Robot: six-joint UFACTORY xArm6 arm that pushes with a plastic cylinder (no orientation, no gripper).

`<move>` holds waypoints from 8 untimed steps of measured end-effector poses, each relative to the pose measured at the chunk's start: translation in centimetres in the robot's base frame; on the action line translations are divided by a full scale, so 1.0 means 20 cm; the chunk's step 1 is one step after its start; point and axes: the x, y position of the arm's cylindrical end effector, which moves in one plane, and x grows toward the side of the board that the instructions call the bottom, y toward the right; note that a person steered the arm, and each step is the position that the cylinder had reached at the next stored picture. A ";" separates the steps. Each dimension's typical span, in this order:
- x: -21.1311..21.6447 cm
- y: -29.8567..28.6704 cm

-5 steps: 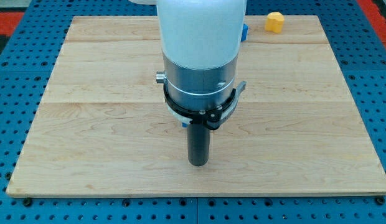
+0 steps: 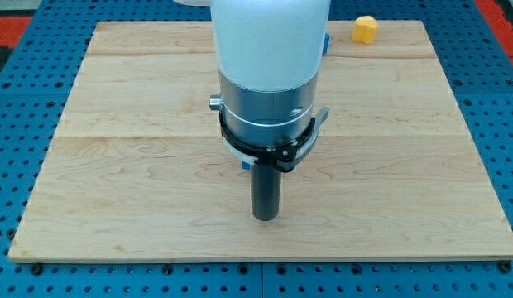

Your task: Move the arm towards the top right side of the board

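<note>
While the pale wooden board (image 2: 116, 165) shows a smooth, fine grain laid in broad planks, it rests on a blue perforated table (image 2: 16, 74) dotted with holes. Only one camera view is given. My arm's white, glossy housing (image 2: 269, 37) narrows into a brushed metal collar (image 2: 265, 108) ringed by a black clamp (image 2: 277, 153), from which the straight dark rod (image 2: 265, 190) drops to the wood. My tip (image 2: 265, 217) sits low in the board's middle, touching no block. A yellow block (image 2: 365, 29), rounded and faceted, lies near the top right edge, well apart from my tip. A sliver of blue block (image 2: 325, 41) peeks out at the housing's right side, its shape hidden. No jaws exist on this rod, so nothing is grasped.
</note>
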 end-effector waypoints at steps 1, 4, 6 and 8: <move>0.00 0.03; -0.04 0.09; -0.04 0.09; -0.04 0.16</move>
